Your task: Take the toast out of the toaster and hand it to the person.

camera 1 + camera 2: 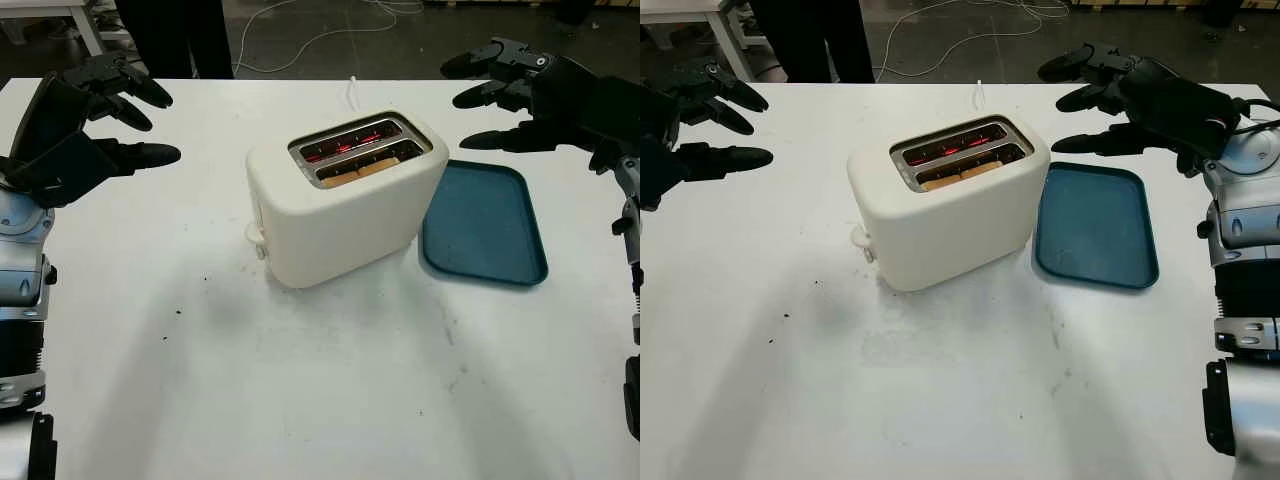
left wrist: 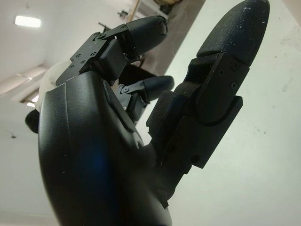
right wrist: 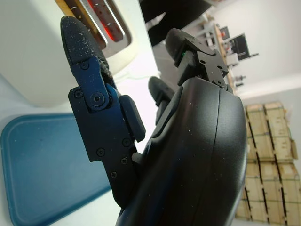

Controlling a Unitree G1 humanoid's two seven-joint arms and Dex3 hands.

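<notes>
Both robot hands hang open and hold nothing, left robot hand [image 1: 95, 120] and right robot hand [image 1: 530, 95] flanking the white desk [image 1: 300, 380], its cream toaster [image 1: 345, 200] (elements glowing red), blue tray [image 1: 485, 225] just beside, toast [image 1: 360, 170] in the nearer slot.

1. The toaster [image 1: 345, 195] stands at the centre of the table [image 1: 300, 400].
2. A slice of toast [image 1: 362, 169] sits in its nearer slot.
3. A tray [image 1: 484, 222] lies just beside the toaster at 3 o'clock.
4. A person [image 1: 180, 35] stands beyond the table at 11 o'clock.
</notes>
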